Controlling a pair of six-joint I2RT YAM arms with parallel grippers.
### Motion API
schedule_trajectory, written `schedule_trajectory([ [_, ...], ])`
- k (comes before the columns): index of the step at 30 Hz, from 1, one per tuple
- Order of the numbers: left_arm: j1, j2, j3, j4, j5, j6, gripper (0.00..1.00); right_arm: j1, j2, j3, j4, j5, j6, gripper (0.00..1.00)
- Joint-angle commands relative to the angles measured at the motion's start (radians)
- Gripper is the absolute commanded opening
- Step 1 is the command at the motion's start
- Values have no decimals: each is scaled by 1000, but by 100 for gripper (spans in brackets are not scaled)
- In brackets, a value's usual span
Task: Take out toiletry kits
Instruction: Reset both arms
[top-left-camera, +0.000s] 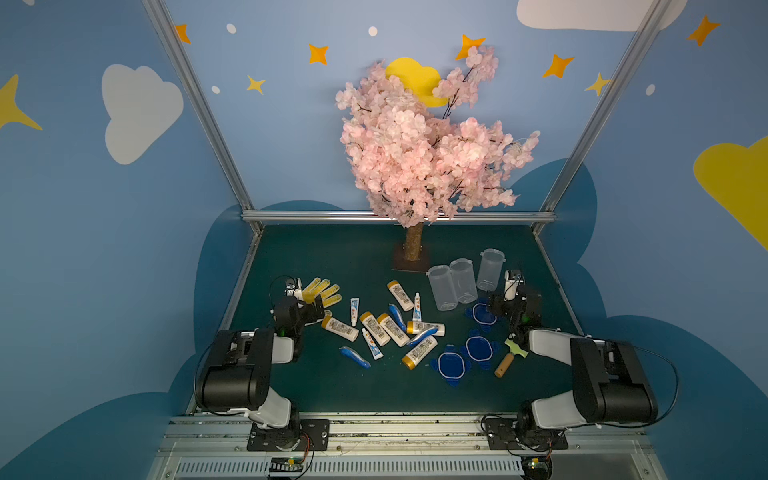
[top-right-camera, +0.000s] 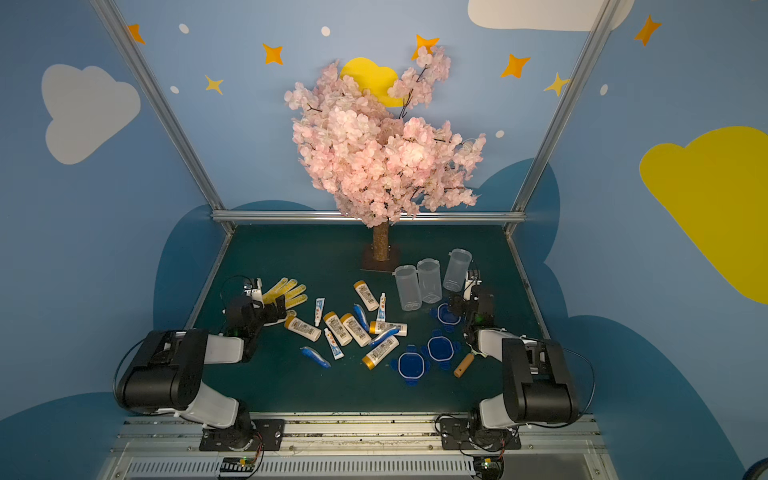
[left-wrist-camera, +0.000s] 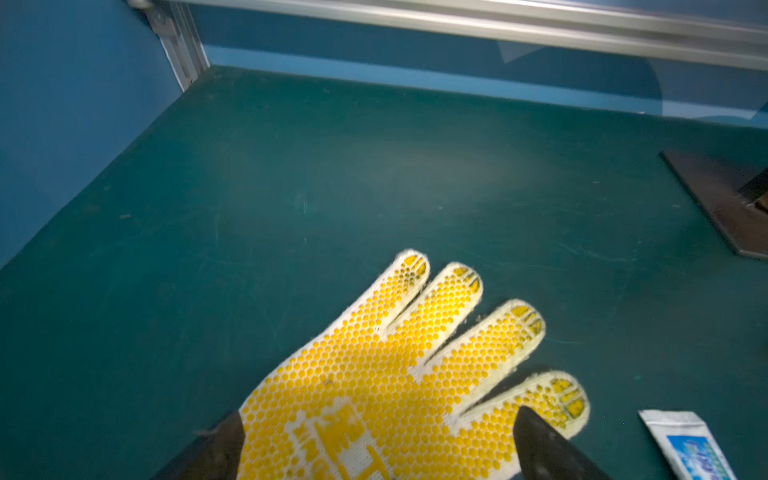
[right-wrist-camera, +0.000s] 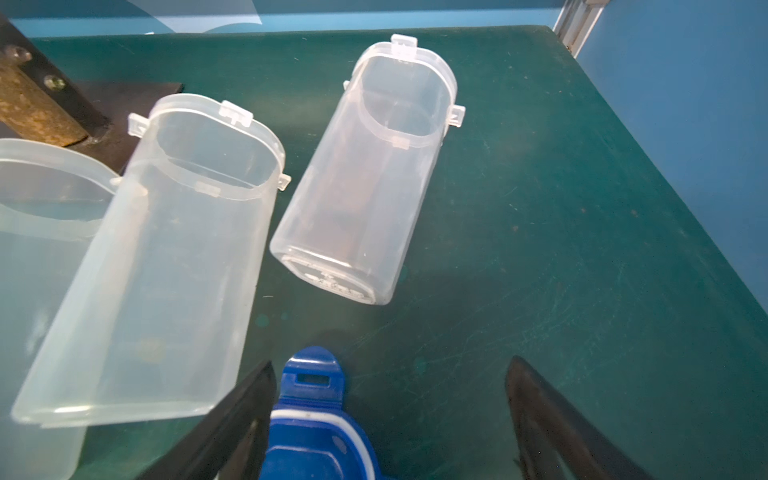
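The toiletry kits lie loose on the green table in both top views: white bottles with yellow-orange caps, slim toothpaste tubes and blue wrapped pieces. My left gripper hangs open over a yellow-dotted work glove at the left of the pile, holding nothing. My right gripper is open too, above a blue clip lid with one finger close beside it. Three clear plastic jars stand empty just beyond it.
Two more blue clip lids lie near the front right. A wooden-handled tool rests by the right arm. The pink tree's trunk and base plate stand at the back centre. Metal frame posts edge the table.
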Motion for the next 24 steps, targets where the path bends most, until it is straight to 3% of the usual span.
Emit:
schedule_trajectory([
  [1, 5, -18, 20, 18, 28, 17, 100, 7, 9, 9, 24, 14, -12, 86],
  [24, -5, -17, 21, 18, 12, 23, 100, 10, 13, 13, 19, 18, -13, 86],
])
